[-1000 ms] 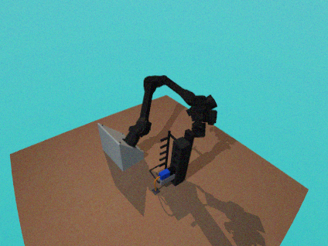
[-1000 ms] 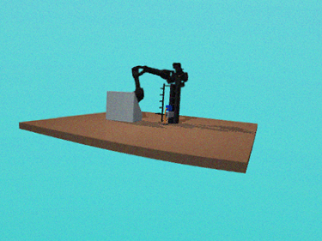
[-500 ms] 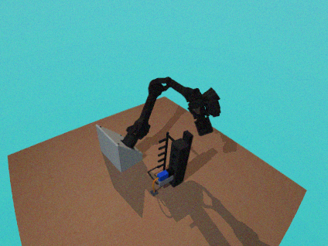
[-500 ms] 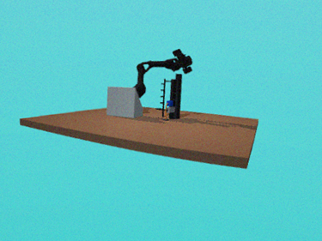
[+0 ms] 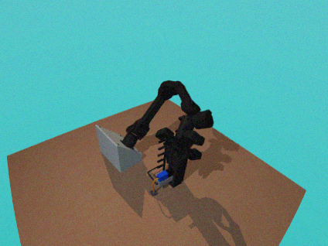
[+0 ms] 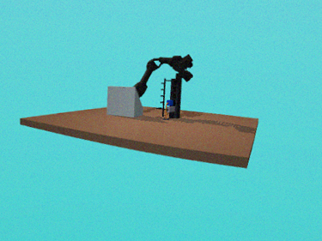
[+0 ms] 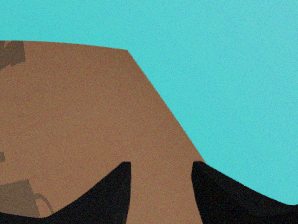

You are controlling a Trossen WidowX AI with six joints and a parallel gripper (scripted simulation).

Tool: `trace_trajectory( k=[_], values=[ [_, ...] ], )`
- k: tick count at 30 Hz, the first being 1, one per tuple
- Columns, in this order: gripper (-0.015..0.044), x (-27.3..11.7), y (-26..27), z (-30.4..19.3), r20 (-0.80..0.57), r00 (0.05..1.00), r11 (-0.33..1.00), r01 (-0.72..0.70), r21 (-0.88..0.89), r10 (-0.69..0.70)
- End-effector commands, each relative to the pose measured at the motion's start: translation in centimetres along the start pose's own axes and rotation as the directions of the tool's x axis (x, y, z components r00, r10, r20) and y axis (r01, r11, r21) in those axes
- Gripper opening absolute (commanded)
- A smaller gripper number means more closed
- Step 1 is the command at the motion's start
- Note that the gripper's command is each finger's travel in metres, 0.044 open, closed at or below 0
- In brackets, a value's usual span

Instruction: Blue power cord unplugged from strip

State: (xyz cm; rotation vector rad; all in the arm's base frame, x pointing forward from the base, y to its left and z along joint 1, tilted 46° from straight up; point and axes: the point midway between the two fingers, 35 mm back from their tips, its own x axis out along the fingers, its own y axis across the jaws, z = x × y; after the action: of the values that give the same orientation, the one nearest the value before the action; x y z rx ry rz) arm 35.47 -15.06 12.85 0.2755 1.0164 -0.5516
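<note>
The black power strip [image 5: 175,156] stands upright on the brown table, and it also shows in the exterior view [image 6: 175,95]. The blue plug [image 5: 162,175] sits in the strip near its foot, with a grey piece beside it, and shows in the exterior view too [image 6: 170,103]. A thin cord [image 5: 155,185] runs from the plug down to the table. My gripper [image 5: 194,148] is beside the upper part of the strip, well above the plug. In the wrist view my two black fingers stand apart with only table between them. The plug is not in that view.
A grey wedge-shaped block [image 5: 116,148] holds the arm's base at the left of the strip. A thin black rack with short rungs [image 5: 161,151] stands beside the strip. The table edge runs close behind in the wrist view [image 7: 166,116].
</note>
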Motion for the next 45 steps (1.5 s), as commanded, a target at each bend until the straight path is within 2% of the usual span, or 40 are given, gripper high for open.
trace_trajectory(
  k=[1,4,7,11,13,26,45],
  values=[
    [0.016,3.3,0.4,-4.4,-0.249,0.961,0.974,-0.063,0.216,0.117],
    [0.016,4.8,1.0,-8.6,-0.451,0.862,0.907,-0.023,0.421,0.231],
    [0.016,5.4,1.7,-12.3,-0.604,0.712,0.794,0.109,0.598,0.357],
    [0.016,4.9,2.8,-15.9,-0.702,0.466,0.582,0.396,0.71,0.539],
    [0.016,4.6,3.1,-16.7,-0.704,0.387,0.508,0.497,0.703,0.596],
    [0.016,4.5,3.2,-16.7,-0.703,0.378,0.499,0.509,0.701,0.603],
    [0.016,2.2,5.1,-16.3,-0.703,0.377,0.499,0.51,0.701,0.603]
  ],
)
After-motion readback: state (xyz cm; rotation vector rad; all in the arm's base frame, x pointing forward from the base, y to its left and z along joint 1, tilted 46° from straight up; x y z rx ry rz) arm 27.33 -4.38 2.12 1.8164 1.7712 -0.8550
